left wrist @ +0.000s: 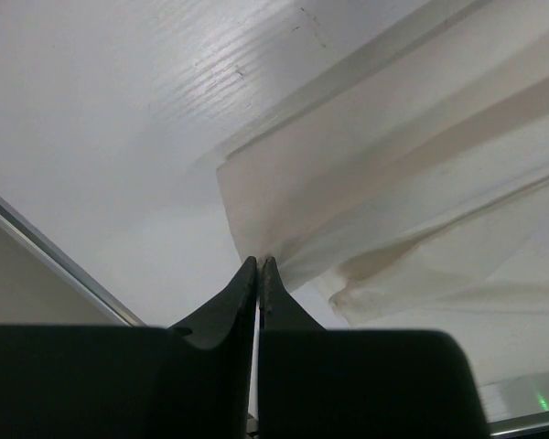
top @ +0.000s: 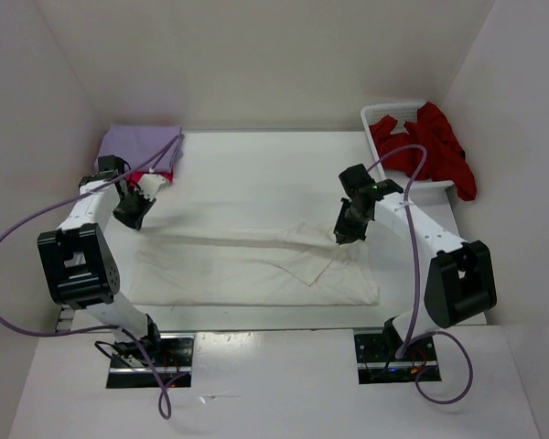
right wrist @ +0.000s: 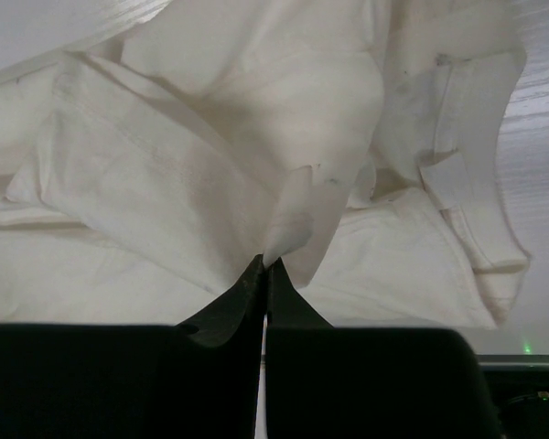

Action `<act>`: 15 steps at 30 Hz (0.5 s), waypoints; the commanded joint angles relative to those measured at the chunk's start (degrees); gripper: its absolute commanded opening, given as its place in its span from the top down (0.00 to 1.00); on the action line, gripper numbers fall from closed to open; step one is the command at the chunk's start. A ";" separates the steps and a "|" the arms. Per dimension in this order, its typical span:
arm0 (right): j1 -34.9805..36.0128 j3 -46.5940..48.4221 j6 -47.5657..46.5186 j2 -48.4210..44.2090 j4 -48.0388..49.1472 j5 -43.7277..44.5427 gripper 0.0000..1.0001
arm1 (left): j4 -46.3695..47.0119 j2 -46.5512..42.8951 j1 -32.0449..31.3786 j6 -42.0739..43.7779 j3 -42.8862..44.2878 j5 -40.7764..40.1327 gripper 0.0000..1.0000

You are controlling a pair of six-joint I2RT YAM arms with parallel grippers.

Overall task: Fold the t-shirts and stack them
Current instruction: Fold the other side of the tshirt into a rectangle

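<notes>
Pinches the limp, light-looking cream-white cloth t-shirt (top: 247, 270) with left tool (left wrist: 259, 263) and right tool (right wrist: 263, 262) clamped on opposite edges, seemingly the best holds.

There are four shirts: one cream shirt (top: 247, 265) between the two pincers, one purple shirt (top: 137, 146) just beyond the left pincer (top: 128, 218), one pink shirt (top: 162, 173) showing under the purple one, and one red shirt (top: 439, 146) beyond the right pincer (top: 343, 236). One basket (top: 384, 114) holds the red shirt. There is one table (top: 256, 174).
</notes>
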 commanded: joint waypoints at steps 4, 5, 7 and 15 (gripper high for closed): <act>1.06 -3.66 1.68 -3.05 2.36 -2.34 1.00 | 0.31 -2.10 -1.84 2.98 -4.10 -3.07 1.00; 1.93 -4.45 2.21 -3.05 2.36 -2.34 1.00 | 0.84 -2.62 -2.37 2.98 -4.71 -3.07 1.00; 2.56 -6.65 3.09 -3.05 2.96 -2.34 1.00 | 1.36 -2.63 -2.37 2.98 -6.64 -3.07 1.00; 2.56 -8.68 4.41 -3.05 4.11 -2.87 1.00 | 2.42 -3.77 -2.90 2.98 -8.40 -5.08 0.97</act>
